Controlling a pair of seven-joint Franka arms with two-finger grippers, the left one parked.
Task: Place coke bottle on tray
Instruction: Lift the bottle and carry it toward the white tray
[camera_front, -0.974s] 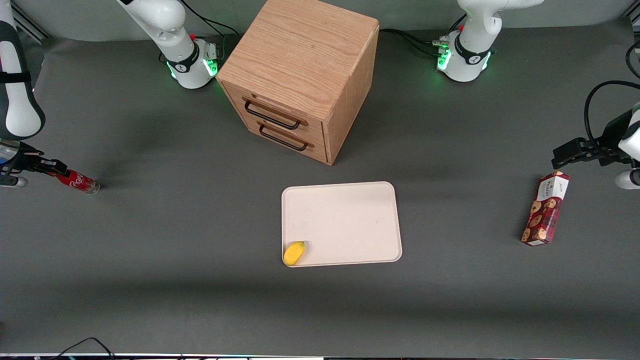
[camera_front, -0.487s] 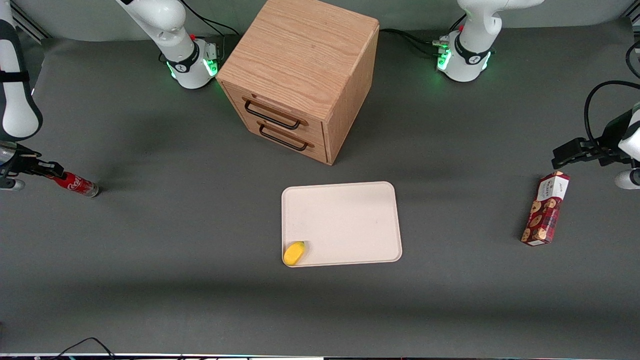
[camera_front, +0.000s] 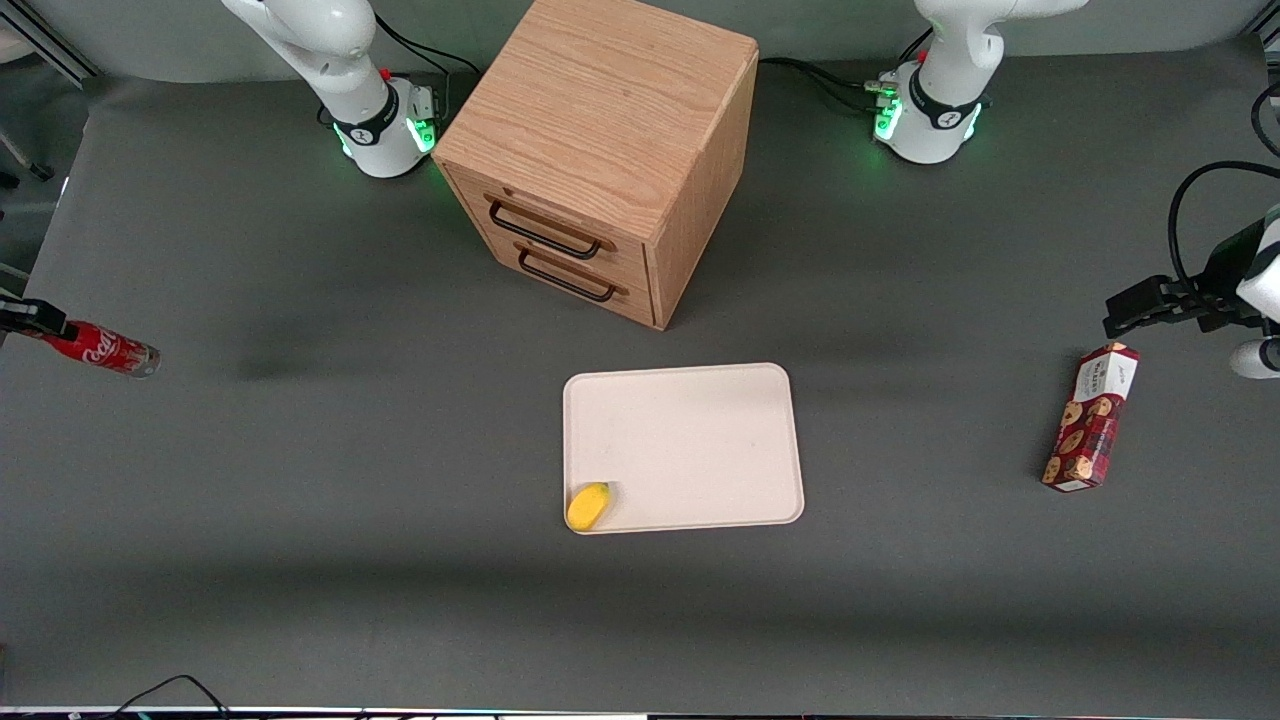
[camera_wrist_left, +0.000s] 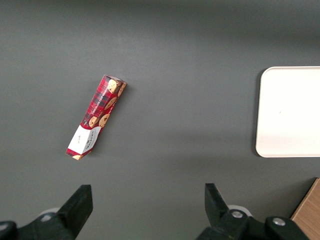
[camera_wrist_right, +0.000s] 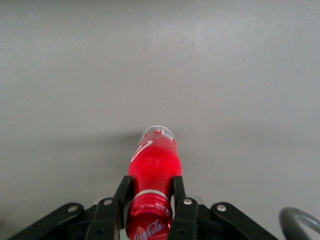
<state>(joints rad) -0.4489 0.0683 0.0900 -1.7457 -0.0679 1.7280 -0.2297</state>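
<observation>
My gripper (camera_wrist_right: 149, 202) is clamped on the bottle (camera_front: 100, 349) at the table's working-arm end. From the tray (camera_front: 690, 440), I see it at nine o'clock.

Count on the desk (camera_front: 300, 520): 1 coke bottle (camera_front: 100, 349), 1 tray (camera_front: 700, 440), 1 wooden drawer cabinet (camera_front: 600, 150) with 2 drawers, each with 1 black handle, 1 cookie box (camera_front: 1091, 416), 1 small yellow item (camera_front: 588, 505). 1 end effector (camera_wrist_right: 149, 206) in play, at the working arm's end of the desk, its 2 fingers clamped on the coke bottle's neck. 2 arm bases with green lights.
</observation>
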